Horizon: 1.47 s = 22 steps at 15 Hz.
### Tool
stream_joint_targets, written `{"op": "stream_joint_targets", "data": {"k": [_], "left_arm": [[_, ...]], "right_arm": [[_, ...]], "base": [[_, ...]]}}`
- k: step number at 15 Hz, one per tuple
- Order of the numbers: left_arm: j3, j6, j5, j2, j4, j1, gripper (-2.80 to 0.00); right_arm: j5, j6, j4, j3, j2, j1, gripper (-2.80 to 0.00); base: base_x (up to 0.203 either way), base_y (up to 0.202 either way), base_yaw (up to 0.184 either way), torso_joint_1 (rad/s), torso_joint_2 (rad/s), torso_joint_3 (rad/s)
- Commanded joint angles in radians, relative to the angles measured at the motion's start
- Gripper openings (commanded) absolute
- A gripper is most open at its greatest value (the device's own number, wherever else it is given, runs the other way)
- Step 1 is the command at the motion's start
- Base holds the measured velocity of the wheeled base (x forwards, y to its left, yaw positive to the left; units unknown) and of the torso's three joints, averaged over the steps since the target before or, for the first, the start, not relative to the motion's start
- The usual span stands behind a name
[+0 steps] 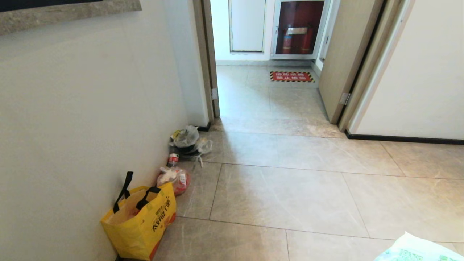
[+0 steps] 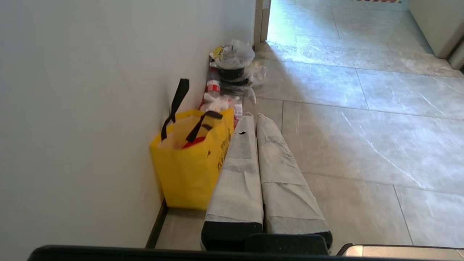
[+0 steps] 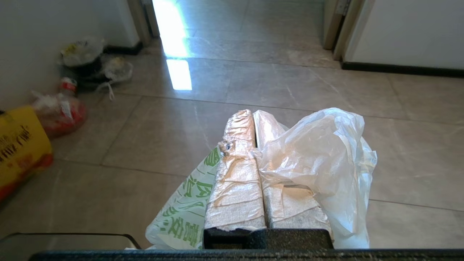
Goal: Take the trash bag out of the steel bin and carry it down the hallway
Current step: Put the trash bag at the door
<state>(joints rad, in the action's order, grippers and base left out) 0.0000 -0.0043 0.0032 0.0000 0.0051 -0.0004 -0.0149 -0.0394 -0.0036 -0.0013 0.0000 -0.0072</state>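
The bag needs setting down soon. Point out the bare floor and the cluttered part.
Bare tiles run from the wall clutter across to the right wall's baseboard and on through the doorway. Crowded: the left wall, with the yellow tote, red-filled bag, bottle and trash pile.

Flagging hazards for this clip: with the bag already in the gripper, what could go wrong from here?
1. The right gripper is shut on thin crinkly white plastic of the green-printed trash bag; the film might slip or tear.
2. The yellow tote bag with black handles and bagged litter line the left wall; drifting left could snag them.
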Motion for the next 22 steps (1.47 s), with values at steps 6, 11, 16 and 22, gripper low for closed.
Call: {"op": "stream_joint_targets", "data": {"k": [6, 11, 16, 22], "left_arm": [[0.0, 0.0, 0.0, 0.0, -0.001, 0.0, -2.8], [0.0, 0.0, 0.0, 0.0, -0.001, 0.0, -2.8], [0.0, 0.0, 0.0, 0.0, -0.001, 0.0, -2.8], [0.0, 0.0, 0.0, 0.0, -0.001, 0.0, -2.8]], "right_arm": [[0.0, 0.0, 0.0, 0.0, 0.002, 0.001, -2.8], [0.0, -0.001, -0.001, 0.0, 0.0, 0.001, -2.8], [0.0, 0.001, 0.001, 0.0, 0.0, 0.001, -2.8], [0.0, 0.001, 0.0, 0.0, 0.0, 0.001, -2.8]], "base": [[0.195, 0.0, 0.001, 0.003, 0.0, 0.001], [0.191, 0.0, 0.002, 0.002, 0.0, -0.001], [0.191, 0.0, 0.001, 0.001, 0.0, 0.002], [0.191, 0.0, 0.001, 0.001, 0.0, 0.003]]}}
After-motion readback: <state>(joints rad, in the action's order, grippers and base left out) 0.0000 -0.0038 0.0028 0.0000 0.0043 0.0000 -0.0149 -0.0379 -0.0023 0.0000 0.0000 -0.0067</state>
